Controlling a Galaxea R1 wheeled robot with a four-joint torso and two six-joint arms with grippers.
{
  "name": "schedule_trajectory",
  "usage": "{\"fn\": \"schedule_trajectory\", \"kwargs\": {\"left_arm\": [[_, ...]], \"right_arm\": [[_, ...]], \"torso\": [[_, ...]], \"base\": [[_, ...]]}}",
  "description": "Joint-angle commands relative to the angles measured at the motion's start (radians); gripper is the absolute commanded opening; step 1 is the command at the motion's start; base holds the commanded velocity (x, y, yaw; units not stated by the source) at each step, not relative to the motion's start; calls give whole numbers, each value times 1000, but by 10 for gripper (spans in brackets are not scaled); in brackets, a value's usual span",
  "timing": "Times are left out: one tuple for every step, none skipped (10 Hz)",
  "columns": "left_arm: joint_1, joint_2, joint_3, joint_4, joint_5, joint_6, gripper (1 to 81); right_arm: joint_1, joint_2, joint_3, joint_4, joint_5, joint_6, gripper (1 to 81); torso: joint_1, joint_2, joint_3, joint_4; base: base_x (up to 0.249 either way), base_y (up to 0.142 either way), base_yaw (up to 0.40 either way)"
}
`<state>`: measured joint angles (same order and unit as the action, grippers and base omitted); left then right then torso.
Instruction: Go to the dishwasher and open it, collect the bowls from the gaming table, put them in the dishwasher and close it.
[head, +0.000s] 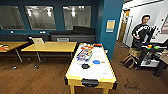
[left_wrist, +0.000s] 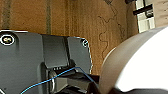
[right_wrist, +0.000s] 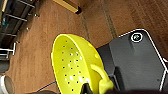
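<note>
**Q:** Dark wooden flooring (head: 37, 80) and teal walls — what do you have ahead of you?

**A:** You face the long gaming table (head: 105, 71) with its white top and yellow frame, at lower centre of the head view. On it sit a small round blue bowl (head: 96, 61) near the middle and a small round black bowl (head: 85, 66) just below and left of it, apart from each other. Colourful packets (head: 84, 54) lie further up the top. Yellow-topped desks (head: 50, 46) stand at centre left, and a person (head: 142, 31) stands at upper right.

**Q:** And your right gripper?

**A:** In the right wrist view your right gripper (right_wrist: 96, 87) is clamped on a yellow-green perforated bowl (right_wrist: 72, 66) at its handle, at lower centre, over the floor.

**Q:** Your left one?

**A:** You cannot tell; the left wrist view gives you the dark plate, a blue wire (left_wrist: 60, 75) and a white rounded body (left_wrist: 140, 62).
</note>
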<state>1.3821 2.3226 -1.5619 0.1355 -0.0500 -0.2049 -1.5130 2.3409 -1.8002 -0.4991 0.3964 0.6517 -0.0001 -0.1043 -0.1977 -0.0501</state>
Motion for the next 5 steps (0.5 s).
{"fn": "schedule_trajectory", "kwargs": {"left_arm": [[-47,11,-13,19,35,9,10],[-47,17,-21,19,36,9,10],[-47,19,-27,19,36,9,10],[-47,22,-32,19,36,9,10],[-47,26,-40,19,38,9,10]], "right_arm": [[42,10,-59,-41,-45,0,10],[44,27,-83,-41,-53,0,10],[45,36,-100,-41,-62,0,10],[44,37,-103,-41,-64,0,10],[47,34,-99,-41,-64,0,10]], "torso": [[0,0,0,0],[0,0,0,0],[0,0,0,0],[0,0,0,0],[0,0,0,0]], "base": [[-120,0,0],[-120,0,0],[-120,0,0],[-120,0,0],[-120,0,0]]}}
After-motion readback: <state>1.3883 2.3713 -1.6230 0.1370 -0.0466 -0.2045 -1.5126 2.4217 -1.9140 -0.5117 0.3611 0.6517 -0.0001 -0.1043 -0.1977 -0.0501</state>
